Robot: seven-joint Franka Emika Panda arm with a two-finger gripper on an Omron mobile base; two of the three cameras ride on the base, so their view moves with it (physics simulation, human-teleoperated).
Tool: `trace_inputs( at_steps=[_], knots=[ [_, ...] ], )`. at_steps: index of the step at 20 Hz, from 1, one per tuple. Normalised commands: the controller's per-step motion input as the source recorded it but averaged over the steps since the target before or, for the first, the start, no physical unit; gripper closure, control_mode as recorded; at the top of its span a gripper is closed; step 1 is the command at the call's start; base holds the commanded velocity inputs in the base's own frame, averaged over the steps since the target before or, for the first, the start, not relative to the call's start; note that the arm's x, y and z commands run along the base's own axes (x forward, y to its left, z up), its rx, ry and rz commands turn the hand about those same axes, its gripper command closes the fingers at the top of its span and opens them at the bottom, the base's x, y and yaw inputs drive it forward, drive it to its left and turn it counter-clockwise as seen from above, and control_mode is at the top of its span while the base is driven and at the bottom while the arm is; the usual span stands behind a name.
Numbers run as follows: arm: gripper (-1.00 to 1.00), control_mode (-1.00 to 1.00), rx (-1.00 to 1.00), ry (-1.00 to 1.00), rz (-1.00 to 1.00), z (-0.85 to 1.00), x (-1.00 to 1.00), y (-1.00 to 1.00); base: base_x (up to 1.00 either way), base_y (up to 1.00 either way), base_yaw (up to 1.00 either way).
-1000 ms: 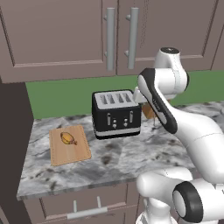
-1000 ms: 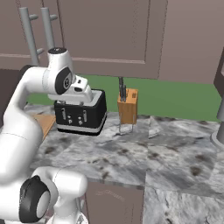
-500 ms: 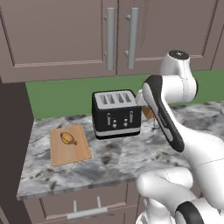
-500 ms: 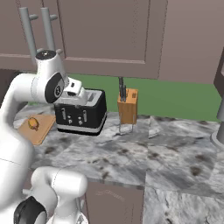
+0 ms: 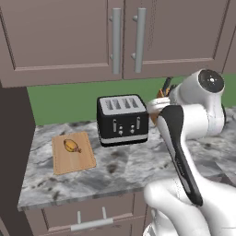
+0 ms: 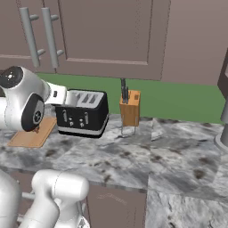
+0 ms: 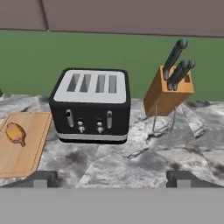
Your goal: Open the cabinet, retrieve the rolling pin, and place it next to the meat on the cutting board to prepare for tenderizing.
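Note:
The cabinet (image 5: 69, 37) hangs over the counter with both doors shut, its grey bar handles (image 5: 116, 40) side by side. The rolling pin is out of view. On the left of the counter lies the cutting board (image 5: 73, 154) with the meat (image 5: 71, 145) on it; the hand view also shows the cutting board (image 7: 24, 148) and the meat (image 7: 15, 133). My gripper (image 7: 112, 179) hovers in front of the toaster, to the right of the board and well below the cabinet. It is open, with nothing between the fingertips (image 7: 41, 178).
A black four-slot toaster (image 5: 122, 120) stands mid-counter, right of the board. A wooden knife block (image 6: 130, 107) stands to its right. A drawer with a short handle (image 5: 90, 221) sits under the counter edge. A dark tall unit (image 5: 14, 152) borders the counter's left.
The arm's upper joints have swung rightward in the left base view and leftward in the right base view. Toaster, board and meat have stayed put.

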Motion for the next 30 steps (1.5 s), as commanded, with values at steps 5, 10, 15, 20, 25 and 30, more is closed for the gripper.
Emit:
trace_inputs(
  at_steps=[5,10,15,20,25,30],
  knots=[
    [-1.0,-1.0,-0.11,-0.37,-0.01,0.8,0.0,0.35,0.0,0.0,0.0],
    [-1.0,-1.0,-0.12,-0.36,0.0,0.81,-0.02,0.32,0.0,0.0,0.0],
    [-1.0,-1.0,-0.08,-0.34,0.0,0.61,-0.02,0.25,0.0,0.0,0.0],
    [-1.0,-1.0,-0.01,-0.2,0.0,0.14,0.06,0.2,0.0,0.0,0.0],
    [-1.0,-1.0,0.0,-0.07,0.0,0.0,0.39,0.01,0.0,0.0,0.0],
    [-1.0,-1.0,0.0,-0.08,0.0,0.0,0.46,0.0,0.0,0.0,0.0]
  ],
)
